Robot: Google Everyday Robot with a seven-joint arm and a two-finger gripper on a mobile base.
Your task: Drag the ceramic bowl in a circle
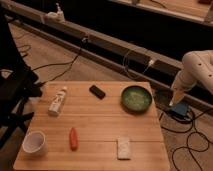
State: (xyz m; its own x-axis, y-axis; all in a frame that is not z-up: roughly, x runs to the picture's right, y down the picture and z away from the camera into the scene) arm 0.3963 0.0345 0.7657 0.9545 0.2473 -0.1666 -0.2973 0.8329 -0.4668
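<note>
The ceramic bowl [136, 98] is wide, shallow and glossy green with a darker rim. It sits on the wooden table [100, 127] near its far right corner. My white arm comes in from the right edge, and my gripper [174, 100] hangs off the table to the right of the bowl, over the floor. It is apart from the bowl and touches nothing on the table.
On the table are a white bottle [57, 100] lying at the left, a black remote-like object [97, 91], an orange carrot [73, 138], a white cup [34, 142] at the near left and a pale sponge [123, 147]. A blue box [180, 110] and cables lie on the floor at right.
</note>
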